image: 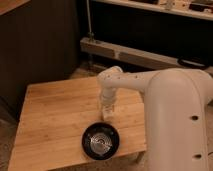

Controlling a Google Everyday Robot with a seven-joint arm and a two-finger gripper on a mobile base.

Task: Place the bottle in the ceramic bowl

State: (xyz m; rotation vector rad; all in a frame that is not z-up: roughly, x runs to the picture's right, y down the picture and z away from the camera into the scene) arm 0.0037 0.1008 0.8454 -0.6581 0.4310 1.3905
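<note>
Surface: pale wooden table point(55, 120); plank grain runs 9 to 3 o'clock
Room: dim; dark panel wall point(45, 45) behind at 11 o'clock; long pale ledge point(140, 54) at 1 o'clock
Arm: white arm point(165, 100) reaches in from 3 o'clock; its bulk fills the 4 o'clock corner
Gripper: gripper point(106, 107) points down over mid-table, just 12 o'clock of the bowl; fingers closed in on the bottle's upper part
Bottle: bottle point(107, 115) in the gripper, just beyond the bowl's far rim; long axis about upright, top end up into the gripper, neck hidden; cannot tell if its base touches the boards
Bowl: ceramic bowl point(101, 141) near the table's 6 o'clock edge; mouth up; shiny rings inside
</note>
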